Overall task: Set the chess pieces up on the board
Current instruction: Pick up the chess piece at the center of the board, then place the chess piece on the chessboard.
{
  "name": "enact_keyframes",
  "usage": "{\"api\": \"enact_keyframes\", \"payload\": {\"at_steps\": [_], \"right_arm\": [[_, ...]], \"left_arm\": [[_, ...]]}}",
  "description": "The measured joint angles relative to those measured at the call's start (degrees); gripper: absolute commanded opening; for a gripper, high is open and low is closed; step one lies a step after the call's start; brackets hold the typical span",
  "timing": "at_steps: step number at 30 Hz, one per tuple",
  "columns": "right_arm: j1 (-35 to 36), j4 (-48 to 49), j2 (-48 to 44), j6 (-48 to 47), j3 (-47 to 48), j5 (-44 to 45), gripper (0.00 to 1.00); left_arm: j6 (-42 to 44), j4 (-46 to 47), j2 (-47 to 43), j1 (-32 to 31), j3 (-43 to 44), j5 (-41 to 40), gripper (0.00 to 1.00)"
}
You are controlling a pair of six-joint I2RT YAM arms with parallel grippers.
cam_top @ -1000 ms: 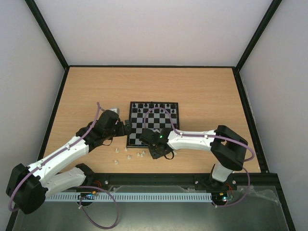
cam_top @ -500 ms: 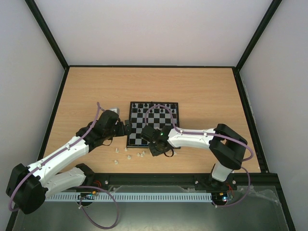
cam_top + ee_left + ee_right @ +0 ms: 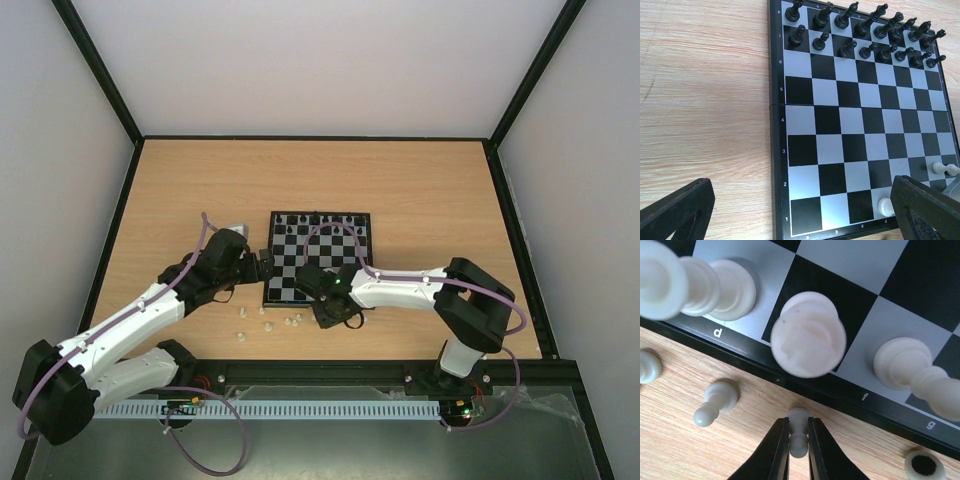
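My right gripper point(image 3: 798, 437) has narrowed over the last second and now pinches a white pawn point(image 3: 799, 430) on the table, just off the board point(image 3: 776, 125) below its near edge by file e. The arm has shifted slightly right since then. Three white pieces point(image 3: 808, 335) stand on the first rank and the black pieces point(image 3: 865, 35) fill the two far rows. My left gripper point(image 3: 801, 190) hasn't moved, its jaws wide and holding nothing at the board's left side.
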Motion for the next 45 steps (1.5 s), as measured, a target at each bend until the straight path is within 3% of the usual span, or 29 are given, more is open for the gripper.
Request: {"api": "enact_keyframes", "payload": {"at_steps": [10,16,24,45], "right_arm": [[-0.6,-6.6,-7.1,-0.2,6.0,3.3,0.12],[-6.4,-9.3,-10.6,-2.9,11.6,6.0,0.12],[-11.9,-9.8,-4.7,-7.4,12.6,5.9,0.12],[-12.6,-6.6,3.2,-10.4,12.2,1.6,0.12]], "left_arm": [[0.0,0.1,0.0,0.0,0.0,0.0,1.00],[0.0,0.3,0.1,0.0,0.0,0.0,0.99],[0.0,0.3,0.2,0.0,0.0,0.0,1.00],[0.0,0.7,1.3,0.0,-0.1,0.0,0.99]]}}
